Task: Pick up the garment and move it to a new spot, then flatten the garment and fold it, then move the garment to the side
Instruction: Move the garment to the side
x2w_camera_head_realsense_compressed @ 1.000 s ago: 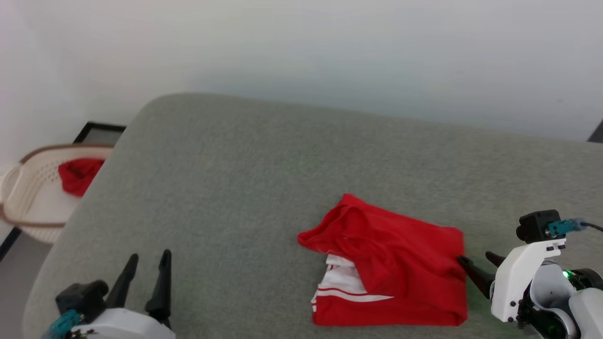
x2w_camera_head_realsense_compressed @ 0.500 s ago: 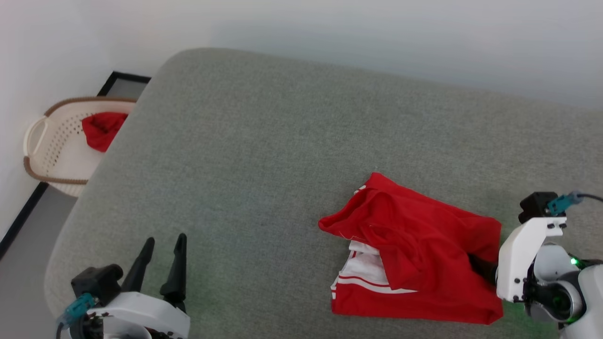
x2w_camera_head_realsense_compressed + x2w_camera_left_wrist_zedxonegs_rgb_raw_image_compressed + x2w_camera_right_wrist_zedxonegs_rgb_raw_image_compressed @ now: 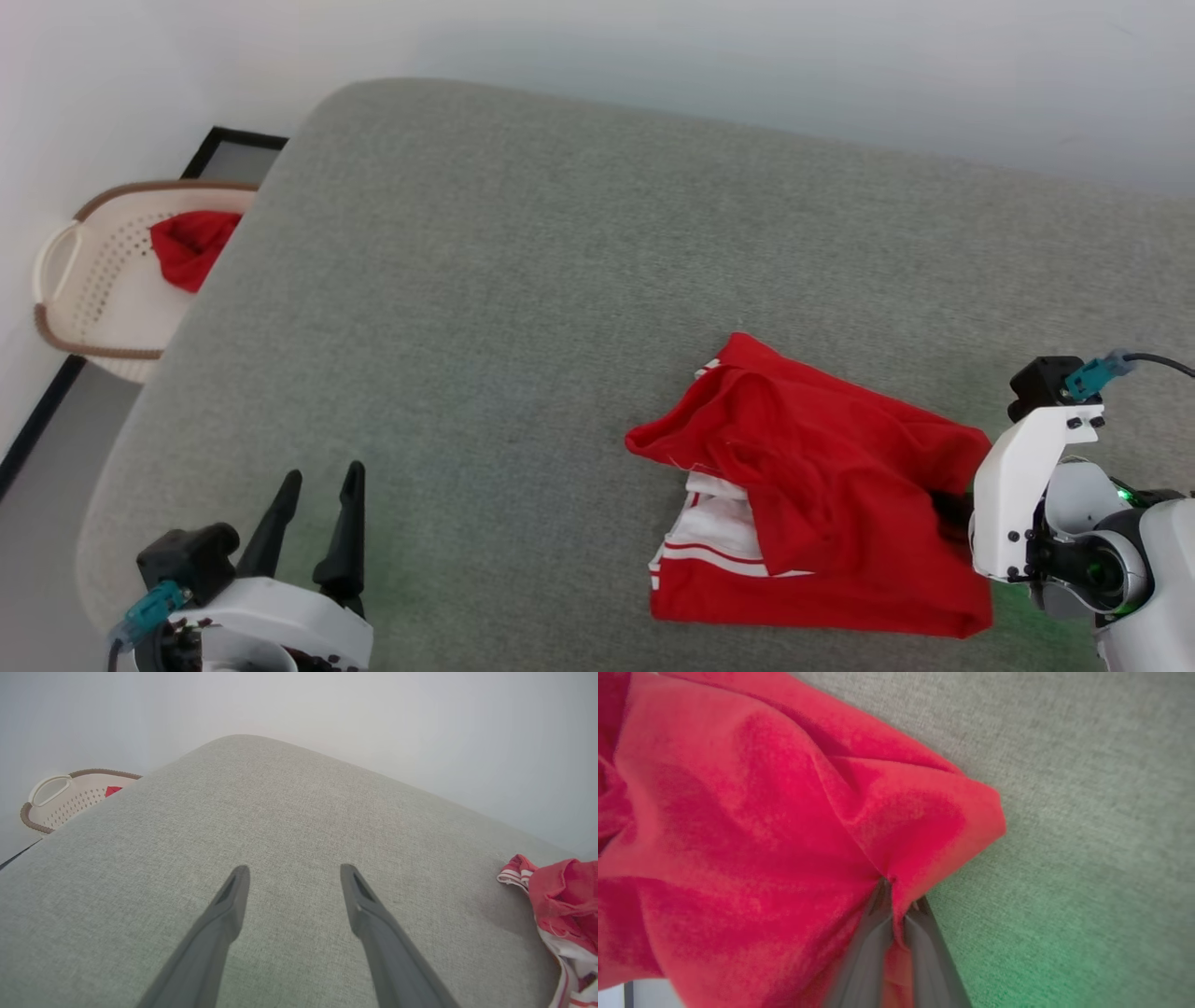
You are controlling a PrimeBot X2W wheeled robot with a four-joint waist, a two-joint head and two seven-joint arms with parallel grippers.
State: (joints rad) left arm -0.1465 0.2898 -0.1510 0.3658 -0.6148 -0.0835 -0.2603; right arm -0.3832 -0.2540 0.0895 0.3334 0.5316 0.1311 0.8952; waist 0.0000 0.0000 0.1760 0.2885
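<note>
The garment [image 3: 840, 504] lies crumpled on the right side of the grey cushioned surface [image 3: 523, 280], red body bunched over a white striped sleeve. It looks light, soft and limp, so it will likely sag and trail from any single hold. The right tool [image 3: 899, 893] is clenched on a small pinch of cloth at the right-hand edge, a thin grip that could slip. The left tool [image 3: 323, 471] stands released and well apart, free to take a second corner.
</note>
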